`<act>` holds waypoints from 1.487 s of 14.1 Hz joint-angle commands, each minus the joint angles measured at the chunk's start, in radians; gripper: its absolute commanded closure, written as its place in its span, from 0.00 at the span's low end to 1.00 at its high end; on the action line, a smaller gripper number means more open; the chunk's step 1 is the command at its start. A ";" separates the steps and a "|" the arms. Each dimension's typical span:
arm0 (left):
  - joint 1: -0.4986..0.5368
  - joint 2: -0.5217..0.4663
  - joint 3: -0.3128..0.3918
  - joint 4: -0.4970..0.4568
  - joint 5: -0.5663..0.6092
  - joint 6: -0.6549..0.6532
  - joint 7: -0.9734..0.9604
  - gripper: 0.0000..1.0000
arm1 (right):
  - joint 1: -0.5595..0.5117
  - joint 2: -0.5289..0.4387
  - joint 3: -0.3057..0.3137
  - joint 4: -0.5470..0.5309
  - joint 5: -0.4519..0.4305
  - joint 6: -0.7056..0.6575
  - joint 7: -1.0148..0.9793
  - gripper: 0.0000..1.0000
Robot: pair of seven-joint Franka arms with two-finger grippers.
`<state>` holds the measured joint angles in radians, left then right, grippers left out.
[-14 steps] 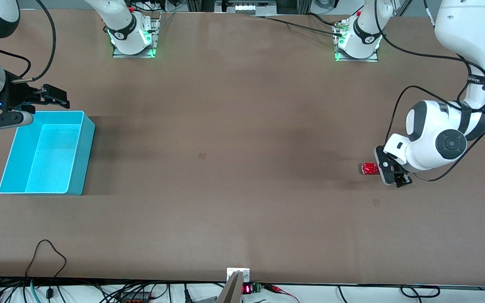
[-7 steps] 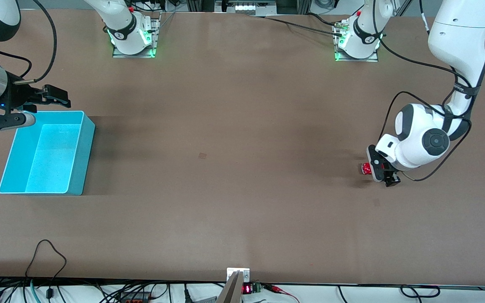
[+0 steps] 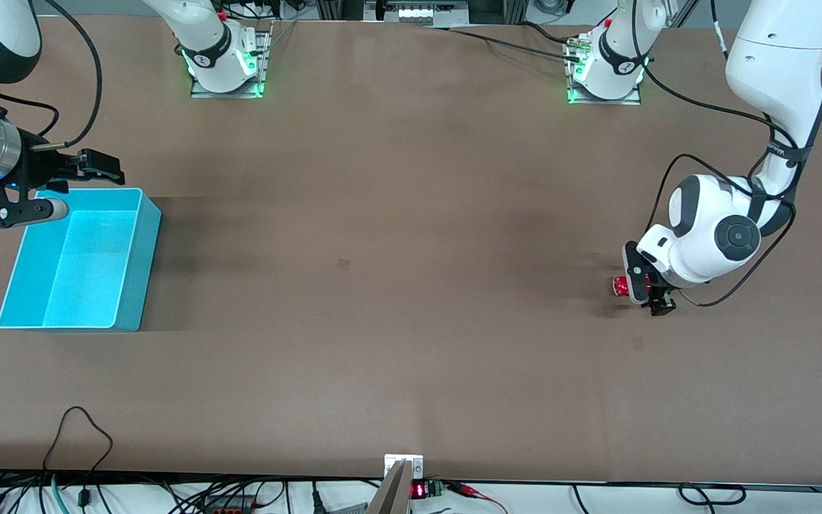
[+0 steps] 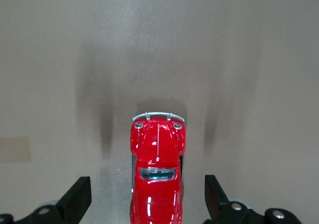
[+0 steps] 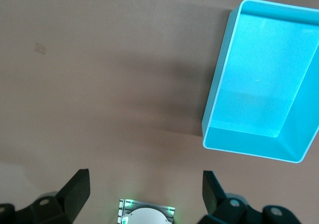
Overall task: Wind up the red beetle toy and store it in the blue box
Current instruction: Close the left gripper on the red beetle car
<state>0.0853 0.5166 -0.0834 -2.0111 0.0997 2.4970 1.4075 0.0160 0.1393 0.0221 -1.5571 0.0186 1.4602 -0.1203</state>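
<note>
The red beetle toy (image 3: 621, 285) sits on the table near the left arm's end; in the left wrist view the toy (image 4: 157, 174) lies between my fingers with a gap on each side. My left gripper (image 3: 645, 289) is open, low over the toy, one black finger (image 4: 77, 199) on each side and not touching it. The blue box (image 3: 79, 258) stands at the right arm's end, open and empty; it also shows in the right wrist view (image 5: 261, 79). My right gripper (image 3: 90, 166) is open and empty in the air above the box's edge nearest the robot bases.
The brown table (image 3: 382, 214) holds nothing else between toy and box. The two arm bases (image 3: 225, 61) stand at the table's edge. Cables hang along the edge nearest the camera.
My left gripper has come down lower over the toy, covering most of it. My right gripper has shifted slightly.
</note>
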 commanded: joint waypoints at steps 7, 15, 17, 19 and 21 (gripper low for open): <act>0.028 -0.020 -0.009 -0.046 0.014 0.036 0.021 0.15 | -0.001 0.016 -0.001 0.008 -0.009 -0.038 -0.004 0.00; 0.030 -0.020 -0.009 -0.044 0.014 0.036 0.021 0.57 | 0.002 0.026 -0.001 0.011 -0.008 -0.040 -0.009 0.00; 0.028 -0.012 -0.009 -0.044 0.014 0.034 0.022 0.62 | 0.002 0.026 -0.001 0.011 -0.006 -0.040 -0.009 0.00; 0.028 -0.007 -0.009 -0.043 0.015 0.034 0.022 0.66 | 0.002 0.026 -0.001 0.011 -0.006 -0.041 -0.009 0.00; 0.028 -0.006 -0.009 -0.043 0.015 0.031 0.022 0.69 | 0.002 0.028 -0.001 0.011 -0.006 -0.041 -0.009 0.00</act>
<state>0.1036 0.5165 -0.0837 -2.0363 0.0998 2.5239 1.4162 0.0162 0.1648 0.0221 -1.5571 0.0184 1.4354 -0.1203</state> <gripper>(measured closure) 0.551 0.000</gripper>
